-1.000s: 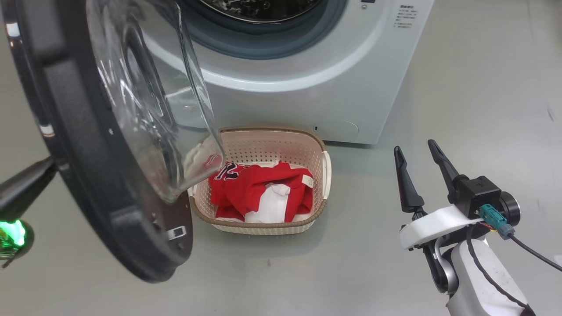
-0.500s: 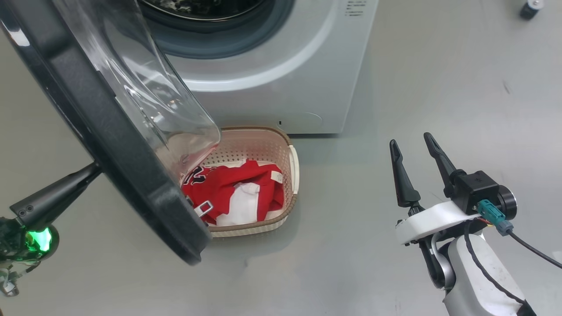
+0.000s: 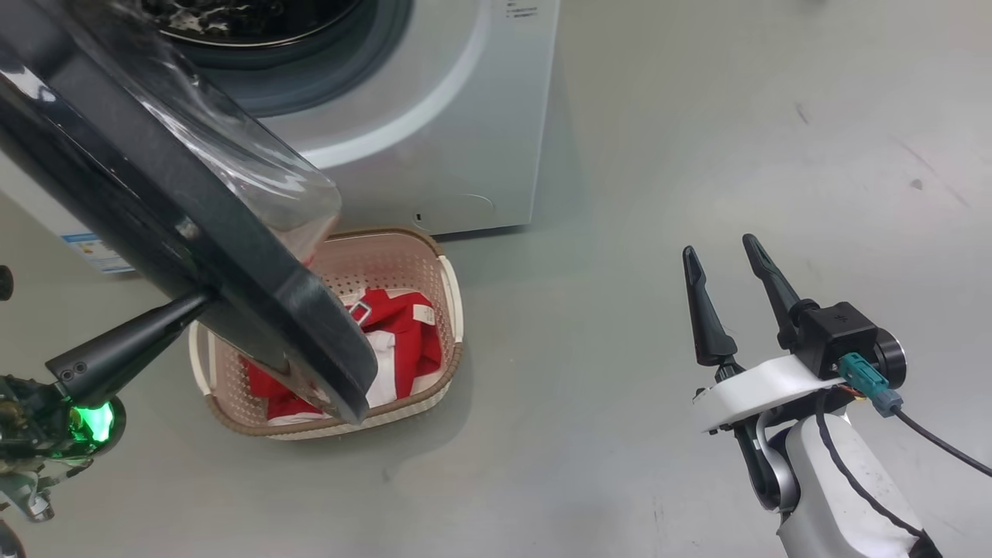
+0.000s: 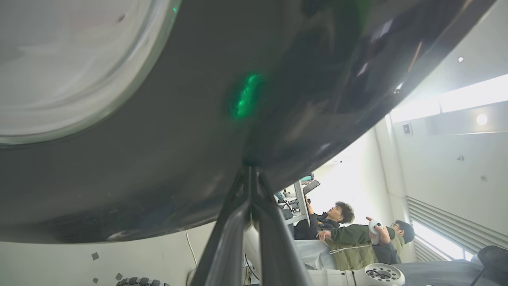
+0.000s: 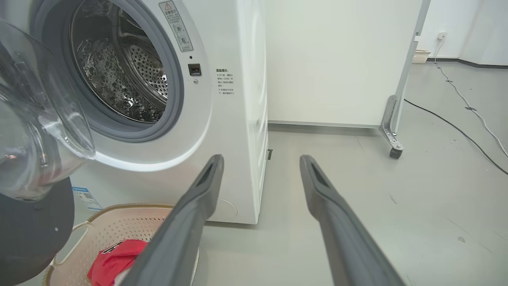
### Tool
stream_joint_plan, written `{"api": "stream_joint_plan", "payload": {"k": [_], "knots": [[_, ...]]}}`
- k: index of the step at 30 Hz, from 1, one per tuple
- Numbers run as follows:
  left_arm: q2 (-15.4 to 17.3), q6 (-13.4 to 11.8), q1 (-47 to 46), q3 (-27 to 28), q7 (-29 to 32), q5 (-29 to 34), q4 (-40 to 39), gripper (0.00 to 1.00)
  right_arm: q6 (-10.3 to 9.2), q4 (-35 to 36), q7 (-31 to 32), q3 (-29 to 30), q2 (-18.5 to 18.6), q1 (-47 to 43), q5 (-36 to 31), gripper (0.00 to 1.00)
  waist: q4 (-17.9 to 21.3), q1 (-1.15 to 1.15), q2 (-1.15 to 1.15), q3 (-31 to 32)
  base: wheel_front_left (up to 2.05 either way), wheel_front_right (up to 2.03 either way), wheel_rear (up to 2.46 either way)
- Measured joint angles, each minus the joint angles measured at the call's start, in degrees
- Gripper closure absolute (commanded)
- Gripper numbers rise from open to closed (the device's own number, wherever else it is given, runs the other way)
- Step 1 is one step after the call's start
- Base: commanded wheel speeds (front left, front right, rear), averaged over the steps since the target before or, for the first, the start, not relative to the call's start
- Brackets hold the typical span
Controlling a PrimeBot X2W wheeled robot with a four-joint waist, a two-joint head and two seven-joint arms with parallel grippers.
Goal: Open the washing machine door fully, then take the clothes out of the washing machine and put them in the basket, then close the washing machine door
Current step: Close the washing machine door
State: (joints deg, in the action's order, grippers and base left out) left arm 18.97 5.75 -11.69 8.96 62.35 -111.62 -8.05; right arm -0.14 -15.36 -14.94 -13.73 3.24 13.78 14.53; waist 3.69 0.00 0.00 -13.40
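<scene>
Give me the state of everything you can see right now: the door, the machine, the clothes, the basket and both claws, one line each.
washing machine door, open, standing out from the machine.
washing machine, drum exposed, no clothes seen in it.
clothes, piled in the basket.
basket, upright before the machine, holding the clothes.
left claw, shut, tips against the door's black rim.
right claw, open, empty.

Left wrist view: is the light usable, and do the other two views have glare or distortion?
Left wrist view: windows blown out, green glow reflected on the glossy washing machine door. Head view: even light, streaky reflections in the door glass, soft shadow beside the basket. Right wrist view: evenly lit, glints in the washing machine drum.
</scene>
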Motion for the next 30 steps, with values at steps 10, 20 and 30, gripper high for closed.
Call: {"api": "stream_joint_plan", "payload": {"k": [10,20,30], "knots": [[-0.47,-3.02,-4.29,-1.79,-1.7,1.81,0.42,1.0,-0.51,1.45,0.0,-1.14,-0.03,0.31,1.29,0.0,3.6,0.0,0.0,-1.79,0.0,0.0,0.0],[-0.89,-5.77,-11.27,-3.47,-4.01,3.39,2.42,1.0,-1.11,2.59,0.0,-2.7,-0.04,1.6,3.57,0.0,6.22,0.0,0.0,-4.59,0.0,0.0,0.0],[-1.38,-8.56,-19.02,-4.34,-6.26,5.55,6.15,1.0,-1.6,3.66,0.0,-4.88,-0.03,3.84,4.35,0.0,8.92,0.0,0.0,-7.3,0.0,0.0,0.0]]}}
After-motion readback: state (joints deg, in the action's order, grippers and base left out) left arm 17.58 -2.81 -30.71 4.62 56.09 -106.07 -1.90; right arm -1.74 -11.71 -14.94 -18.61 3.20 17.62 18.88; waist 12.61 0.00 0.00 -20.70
